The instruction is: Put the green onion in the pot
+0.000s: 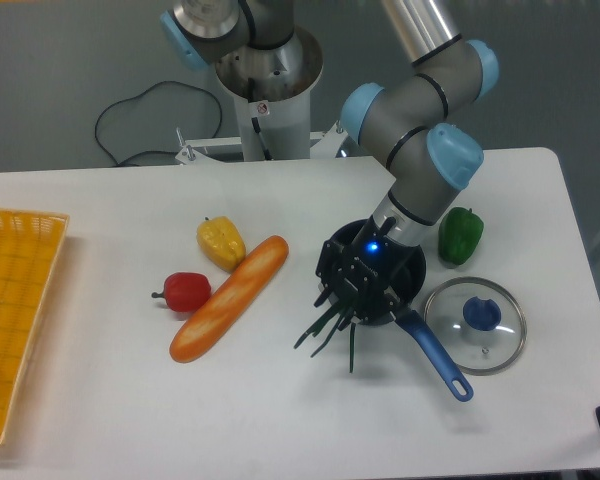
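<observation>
The pot is a small black saucepan right of the table's middle, its blue handle pointing to the front right. My gripper hangs over the pot's left rim and hides most of its inside. It is opening to let go of the green onion, near one end. The dark stalks splay down and to the left, outside the pot, with their tips close to the table. I cannot see the pale end, which the fingers cover.
A green bell pepper stands just right of the pot, and a glass lid with a blue knob lies at its front right. Left of it are a long bread loaf, a yellow pepper and a red pepper. A yellow basket sits at the left edge.
</observation>
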### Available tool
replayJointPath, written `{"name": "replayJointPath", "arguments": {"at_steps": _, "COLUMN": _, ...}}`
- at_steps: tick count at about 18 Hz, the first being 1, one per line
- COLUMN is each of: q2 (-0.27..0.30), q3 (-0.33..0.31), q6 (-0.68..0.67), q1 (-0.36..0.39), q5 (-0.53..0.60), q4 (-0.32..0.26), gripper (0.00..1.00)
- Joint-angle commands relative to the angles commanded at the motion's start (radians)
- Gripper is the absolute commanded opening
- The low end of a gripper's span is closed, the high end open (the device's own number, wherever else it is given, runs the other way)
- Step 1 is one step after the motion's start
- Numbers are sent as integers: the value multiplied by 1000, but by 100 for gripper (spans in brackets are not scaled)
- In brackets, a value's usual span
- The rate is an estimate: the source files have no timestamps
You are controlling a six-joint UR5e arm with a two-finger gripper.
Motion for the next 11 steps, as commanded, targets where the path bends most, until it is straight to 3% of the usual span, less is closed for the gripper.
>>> {"name": "replayJointPath", "arguments": {"at_steps": 3, "q2": 6, "q3": 18, "q6": -2, "q1": -3, "q5": 20, "q4": -5, "gripper": 100}}
{"name": "replayJointPath", "arguments": {"at_steps": 11, "q2": 75, "q3": 45, "q6": -66, "q1": -34, "q5": 288, "q4": -25, "gripper": 100}}
